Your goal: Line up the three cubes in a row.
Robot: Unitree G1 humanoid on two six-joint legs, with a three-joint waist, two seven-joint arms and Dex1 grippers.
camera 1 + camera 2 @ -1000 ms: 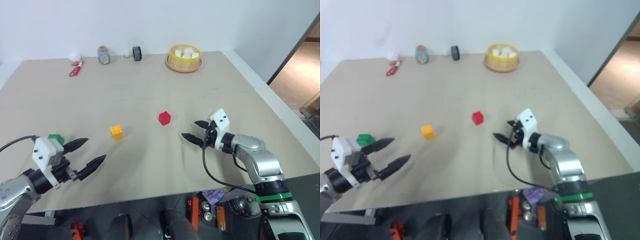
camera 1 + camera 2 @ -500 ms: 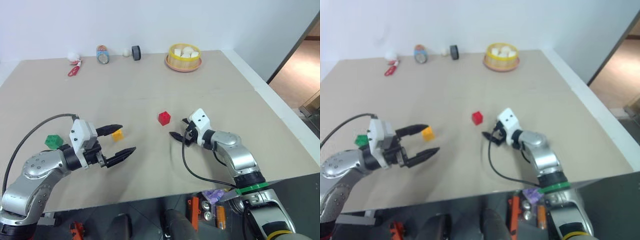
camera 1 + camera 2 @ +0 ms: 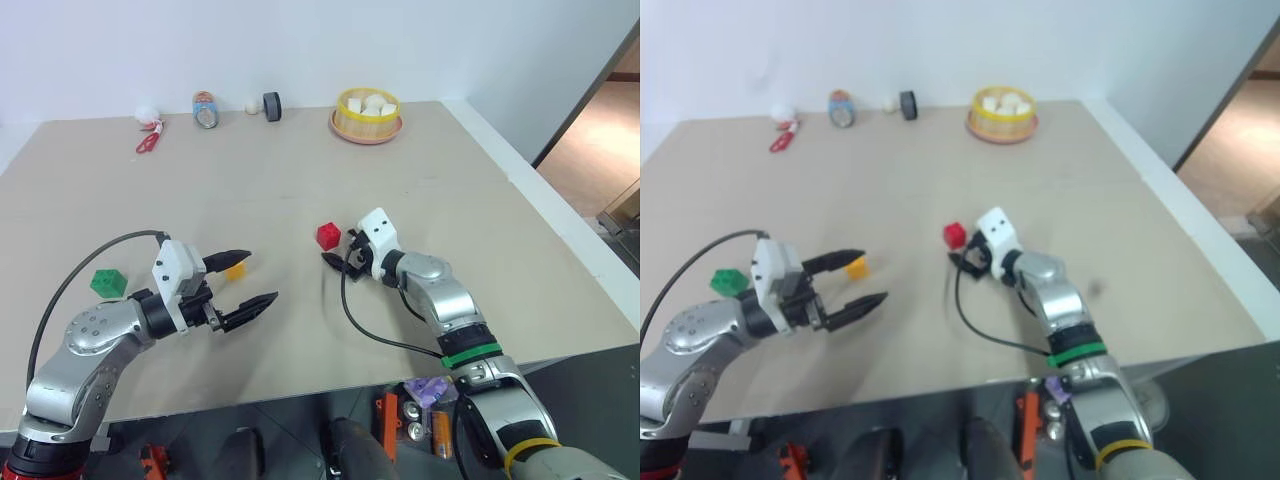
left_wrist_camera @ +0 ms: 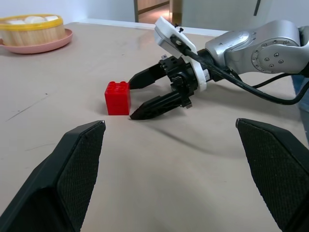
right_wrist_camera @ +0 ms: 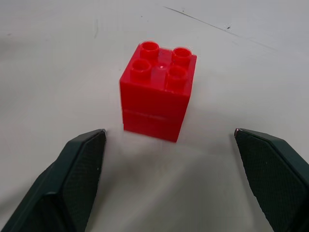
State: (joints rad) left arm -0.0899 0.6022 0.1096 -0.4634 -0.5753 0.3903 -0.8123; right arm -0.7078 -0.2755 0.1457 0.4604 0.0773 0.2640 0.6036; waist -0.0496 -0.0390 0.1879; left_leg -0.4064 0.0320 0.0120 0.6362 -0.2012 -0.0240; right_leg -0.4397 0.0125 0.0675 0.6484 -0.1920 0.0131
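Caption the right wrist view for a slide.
Open right gripper lined up on the upright red cube, fingertips short of it, on the beige table.

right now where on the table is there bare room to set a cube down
The widest bare stretch of the table lies between the far row (yellow basket, can) and the red cube. The right side past the right gripper is bare too. It is crowded around the red cube, the yellow-orange cube and the left gripper.

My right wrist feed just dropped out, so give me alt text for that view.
A small red studded plastic cube stands upright on the bare beige table, four studs on top, centred just ahead of the open right gripper. The two black fingers flank it on either side without touching it.
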